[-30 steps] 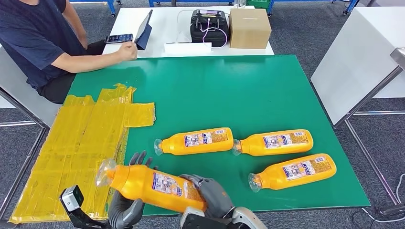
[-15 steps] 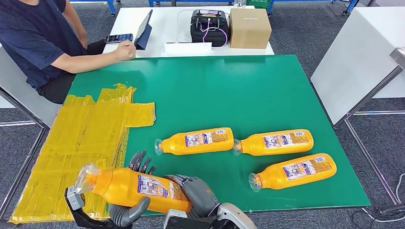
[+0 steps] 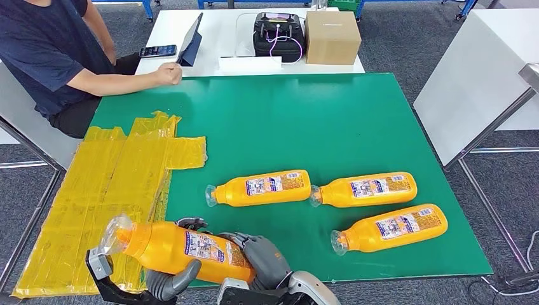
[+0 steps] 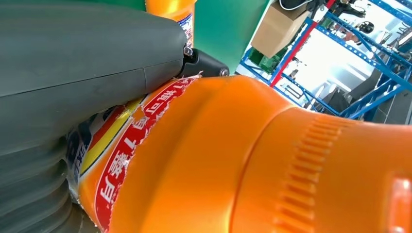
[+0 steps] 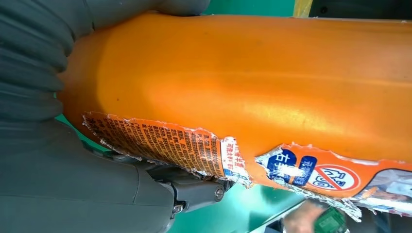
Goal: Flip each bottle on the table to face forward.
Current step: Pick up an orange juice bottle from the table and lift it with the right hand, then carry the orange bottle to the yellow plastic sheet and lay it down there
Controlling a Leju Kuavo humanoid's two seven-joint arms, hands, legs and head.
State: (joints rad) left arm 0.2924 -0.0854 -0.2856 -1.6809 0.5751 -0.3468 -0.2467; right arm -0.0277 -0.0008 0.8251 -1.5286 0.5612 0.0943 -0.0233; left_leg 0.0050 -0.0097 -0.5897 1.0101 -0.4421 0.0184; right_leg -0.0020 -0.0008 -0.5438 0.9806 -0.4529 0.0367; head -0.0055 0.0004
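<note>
I hold one orange bottle [image 3: 181, 249] in both — left robot hand [image 3: 170, 281] beneath, right robot hand [image 3: 264, 259] gripping its base.

Grey carpet floor [image 3: 407, 44]; white rectangular desk [image 3: 210, 25] behind green tabletop [image 3: 305, 121]; white side table [image 3: 483, 70]; blue metal shelving [image 4: 340, 73].

Three bottles [image 3: 261, 187] [image 3: 365, 189] [image 3: 390, 228] lie on the worktop [image 3: 318, 121] right of the plastic sheet [image 3: 108, 190], while a fourth bottle [image 3: 181, 248] sits at the near edge between the left hand [image 3: 170, 278] and right hand [image 3: 262, 257].
</note>
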